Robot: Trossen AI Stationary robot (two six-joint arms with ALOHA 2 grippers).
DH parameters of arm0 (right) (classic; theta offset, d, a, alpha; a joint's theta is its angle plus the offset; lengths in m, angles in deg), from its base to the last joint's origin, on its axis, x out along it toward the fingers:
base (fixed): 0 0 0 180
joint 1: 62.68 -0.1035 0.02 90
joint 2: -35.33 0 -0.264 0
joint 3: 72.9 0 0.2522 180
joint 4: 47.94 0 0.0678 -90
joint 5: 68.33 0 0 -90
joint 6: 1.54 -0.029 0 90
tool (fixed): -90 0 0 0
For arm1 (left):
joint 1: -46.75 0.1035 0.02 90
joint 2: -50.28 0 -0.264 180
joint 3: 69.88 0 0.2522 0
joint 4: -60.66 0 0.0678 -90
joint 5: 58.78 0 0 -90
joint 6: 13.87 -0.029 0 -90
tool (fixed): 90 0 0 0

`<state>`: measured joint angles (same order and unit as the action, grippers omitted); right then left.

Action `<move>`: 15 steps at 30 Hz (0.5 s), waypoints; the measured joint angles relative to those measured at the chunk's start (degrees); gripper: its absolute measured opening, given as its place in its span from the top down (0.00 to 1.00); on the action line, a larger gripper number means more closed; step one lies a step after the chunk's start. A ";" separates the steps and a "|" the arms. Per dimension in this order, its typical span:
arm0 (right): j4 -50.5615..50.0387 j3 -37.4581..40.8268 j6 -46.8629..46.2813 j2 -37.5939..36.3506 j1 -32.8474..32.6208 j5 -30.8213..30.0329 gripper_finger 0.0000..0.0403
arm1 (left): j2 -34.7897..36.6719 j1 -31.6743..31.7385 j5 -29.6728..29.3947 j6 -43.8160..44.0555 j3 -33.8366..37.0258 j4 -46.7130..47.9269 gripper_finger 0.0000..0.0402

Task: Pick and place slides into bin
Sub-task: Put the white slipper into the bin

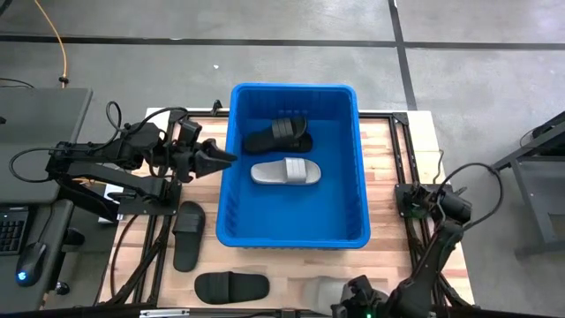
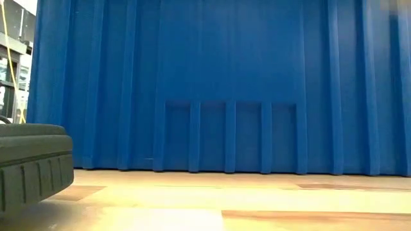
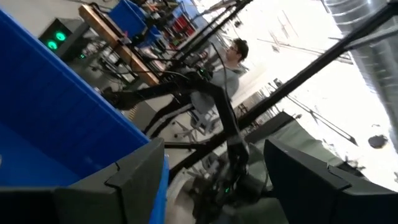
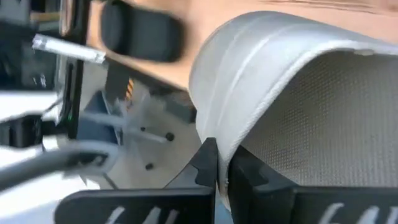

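Grey slide (image 4: 298,93) pinched by right fingers (image 4: 208,165).

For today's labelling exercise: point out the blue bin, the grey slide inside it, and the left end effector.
blue bin (image 1: 232,199): high view, left rim.
grey slide (image 1: 284,171): high view, its strap.
left end effector (image 1: 221,159): high view, between its fingertips.

Left hand (image 1: 221,159) spread wide; right hand (image 4: 222,163) clamped, low near the front.

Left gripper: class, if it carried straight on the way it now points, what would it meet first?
Probably nothing at once: the open left gripper points across the bin, at its rim. The far wall may come first; height is unclear.
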<state>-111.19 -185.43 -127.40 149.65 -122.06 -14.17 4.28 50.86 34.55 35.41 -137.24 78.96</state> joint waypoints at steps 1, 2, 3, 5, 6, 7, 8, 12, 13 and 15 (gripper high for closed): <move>-1.76 -2.22 1.71 0.00 0.22 1.29 1.00 | 0.00 0.01 0.87 0.02 0.00 0.00 0.34; -3.56 -4.22 3.66 -0.03 0.53 2.58 1.00 | 0.00 0.01 2.20 0.04 0.00 0.03 0.34; -5.53 -6.23 6.10 -0.05 0.72 3.45 1.00 | 0.00 0.01 3.67 0.05 0.00 0.04 0.34; -8.69 -10.29 10.86 0.00 1.13 4.11 1.00 | 0.00 0.01 5.96 0.53 0.00 0.04 0.34; -10.13 -12.50 12.73 0.00 1.45 4.37 1.00 | 0.00 -0.01 6.33 0.84 0.00 0.02 0.34; -11.58 -14.65 14.44 -0.02 1.82 4.59 1.00 | 0.00 -0.06 6.37 1.41 0.00 0.02 0.34; -13.18 -16.65 16.13 -0.03 2.22 4.75 1.00 | 0.00 -0.03 6.56 2.38 0.00 -0.04 0.34; -17.76 -23.96 22.59 -0.03 3.75 4.84 1.00 | -0.27 0.01 7.95 5.40 0.00 -0.09 0.34; -18.12 -25.80 24.58 -0.03 4.16 4.96 1.00 | -0.44 0.01 8.03 5.75 0.00 -0.25 0.34; -18.50 -28.97 29.08 -0.03 5.24 6.03 1.00 | -0.60 0.01 8.53 7.21 0.02 0.02 0.34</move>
<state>-129.69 -214.40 -98.32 149.63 -116.81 -8.14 3.68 50.87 43.08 42.61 -137.22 78.98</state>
